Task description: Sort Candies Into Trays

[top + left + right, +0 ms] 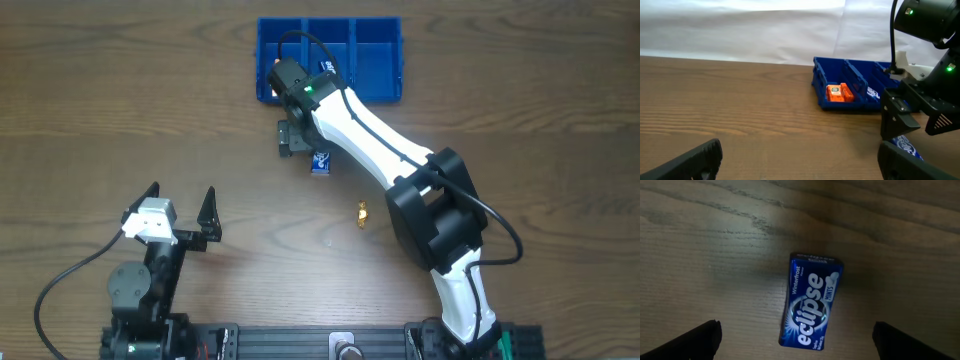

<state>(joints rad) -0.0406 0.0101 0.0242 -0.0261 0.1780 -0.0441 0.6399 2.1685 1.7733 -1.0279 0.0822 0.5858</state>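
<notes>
A blue mint tin [811,301] lies flat on the wooden table, and my right gripper [795,326] hangs open above it with one finger on each side, apart from it. From above, the tin [321,163] lies just in front of the blue three-compartment tray [380,98], with the right gripper [293,140] beside the tray's front left corner. An orange candy [839,93] sits in the tray's left compartment, and another blue pack [871,92] in the middle one. A small gold candy [362,213] lies loose mid-table. My left gripper [183,205] stands open near its base, holding nothing.
The right arm [380,140] stretches diagonally across the middle of the table toward the tray. Bare wood lies to the left of and behind the left gripper. A white backdrop [740,25] rises behind the table's far edge.
</notes>
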